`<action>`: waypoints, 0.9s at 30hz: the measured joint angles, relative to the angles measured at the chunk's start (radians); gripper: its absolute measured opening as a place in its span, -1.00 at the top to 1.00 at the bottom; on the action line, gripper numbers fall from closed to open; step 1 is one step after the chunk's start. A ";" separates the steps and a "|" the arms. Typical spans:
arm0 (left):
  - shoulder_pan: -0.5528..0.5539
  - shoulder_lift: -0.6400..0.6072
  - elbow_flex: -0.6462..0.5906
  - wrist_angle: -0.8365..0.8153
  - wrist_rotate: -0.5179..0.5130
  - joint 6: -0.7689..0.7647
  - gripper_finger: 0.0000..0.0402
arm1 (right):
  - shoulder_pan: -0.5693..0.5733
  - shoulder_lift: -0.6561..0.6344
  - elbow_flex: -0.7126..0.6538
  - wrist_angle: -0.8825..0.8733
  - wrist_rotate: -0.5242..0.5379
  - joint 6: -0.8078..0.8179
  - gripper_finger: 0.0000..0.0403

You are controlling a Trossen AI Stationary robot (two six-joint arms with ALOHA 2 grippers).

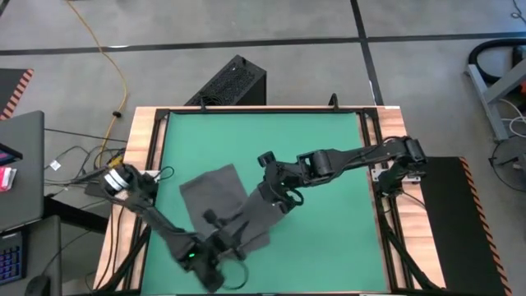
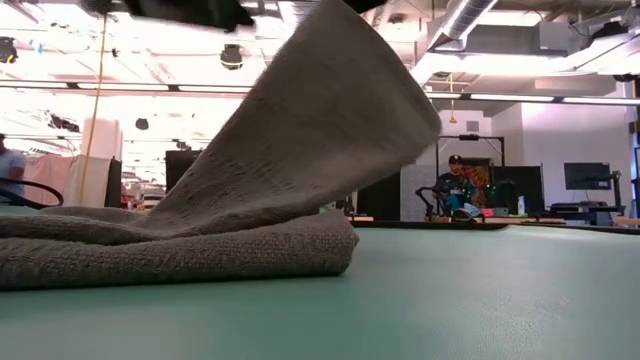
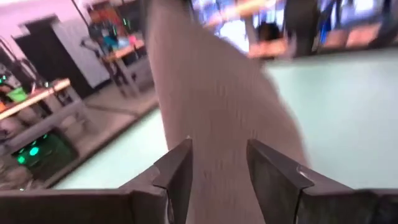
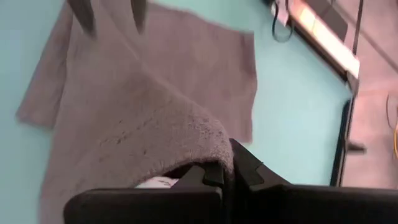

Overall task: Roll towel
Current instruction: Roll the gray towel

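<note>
The dark grey towel (image 1: 215,196) lies on the green mat (image 1: 329,148), left of centre. Its near part is folded and rests on the mat (image 2: 180,250), and one end rises in a sheet (image 2: 320,130). My right gripper (image 1: 276,196) is above the towel's right end and shut on it; a small white tag (image 4: 155,182) shows by its fingers. My left gripper (image 1: 212,240) is over the middle of the towel, and cloth (image 3: 214,124) shows through the gap between its fingers. My left gripper has nothing between its two fingers (image 3: 177,171) yet; the raised cloth is beyond them. The cloth (image 3: 217,155) runs up and away from the fingers in a band. One layer or several, I cannot tell. My right gripper pinches the towel's edge (image 4: 205,140) by the white tag between its shut fingers (image 4: 245,165). The cloth bulges over the fingertips. That end is lifted clear of the mat, and the rest slopes down onto it.
A wooden frame (image 1: 148,148) rims the mat. A black box (image 1: 234,82) stands beyond the far edge. A laptop (image 1: 20,164) and cables lie off the table's left. A seated person (image 2: 455,185) shows in the room behind. The mat's right half (image 1: 345,230) is bare.
</note>
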 joint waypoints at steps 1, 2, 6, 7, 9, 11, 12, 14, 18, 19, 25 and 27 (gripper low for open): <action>-0.025 -0.023 0.001 -0.002 -0.024 -0.001 0.31 | -0.010 0.006 -0.001 0.026 -0.014 -0.018 0.92; -0.048 -0.044 0.001 -0.003 -0.042 -0.001 0.32 | -0.019 0.016 -0.001 0.052 -0.019 -0.039 0.92; -0.117 -0.110 0.001 -0.007 -0.048 0.014 0.42 | -0.069 0.073 -0.002 0.206 -0.064 -0.116 0.92; -0.132 -0.125 0.001 -0.009 -0.049 0.016 0.46 | -0.084 0.093 -0.002 0.248 -0.104 -0.121 0.92; -0.158 -0.147 0.001 -0.016 -0.049 0.017 0.52 | -0.114 0.134 -0.001 0.324 -0.178 -0.123 0.92; -0.178 -0.154 0.001 -0.019 -0.038 0.018 0.59 | -0.144 0.182 -0.002 0.373 -0.215 -0.125 0.92; -0.189 -0.155 0.001 -0.022 -0.035 0.017 0.62 | -0.158 0.205 -0.002 0.404 -0.228 -0.126 0.92; -0.207 -0.155 0.001 -0.032 -0.029 -0.009 0.69 | -0.185 0.241 -0.002 0.428 -0.256 -0.125 0.92; -0.243 -0.155 0.001 -0.089 0.022 -0.104 0.83 | -0.227 0.310 -0.002 0.501 -0.324 -0.125 0.93; -0.253 -0.155 0.001 -0.111 0.022 -0.134 0.88 | -0.237 0.328 -0.001 0.533 -0.336 -0.125 0.93; -0.277 -0.155 -0.001 -0.309 0.124 -0.425 0.99 | -0.274 0.429 0.051 0.611 -0.353 -0.119 0.93; -0.264 -0.155 -0.019 -0.361 0.196 -0.522 0.99 | -0.286 0.460 0.072 0.623 -0.354 -0.103 0.93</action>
